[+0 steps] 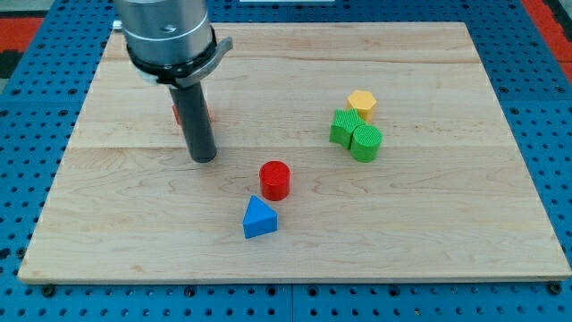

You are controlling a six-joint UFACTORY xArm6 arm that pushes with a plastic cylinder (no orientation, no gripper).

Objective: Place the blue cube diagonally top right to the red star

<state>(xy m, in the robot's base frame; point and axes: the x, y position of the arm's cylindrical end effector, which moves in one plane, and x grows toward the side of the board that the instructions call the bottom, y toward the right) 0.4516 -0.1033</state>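
My tip [203, 159] rests on the wooden board [447, 197] at the view's left of centre. A red block [178, 113], its shape hidden, shows just behind the rod on both sides, above the tip. The only blue block [259, 217] in view looks triangular and lies below and to the right of the tip, well apart from it. A red cylinder [275, 180] stands just above the blue block, a small gap between them. No other blue block shows.
Two green blocks [344, 128] [365, 142] touch each other at the right of centre, with a yellow block [362, 103] against them above. A blue pegboard surrounds the board.
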